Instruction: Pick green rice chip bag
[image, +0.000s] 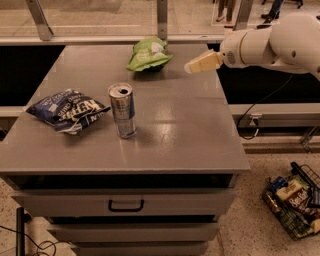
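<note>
The green rice chip bag lies crinkled at the far middle of the grey cabinet top. My gripper, cream-coloured at the end of the white arm, hovers above the far right part of the top. It points left toward the bag and sits a short way to the right of it, not touching it.
A silver drink can stands upright near the middle of the top. A dark blue chip bag lies at the left. A wire basket of snacks sits on the floor at the right. Drawers with a handle face front.
</note>
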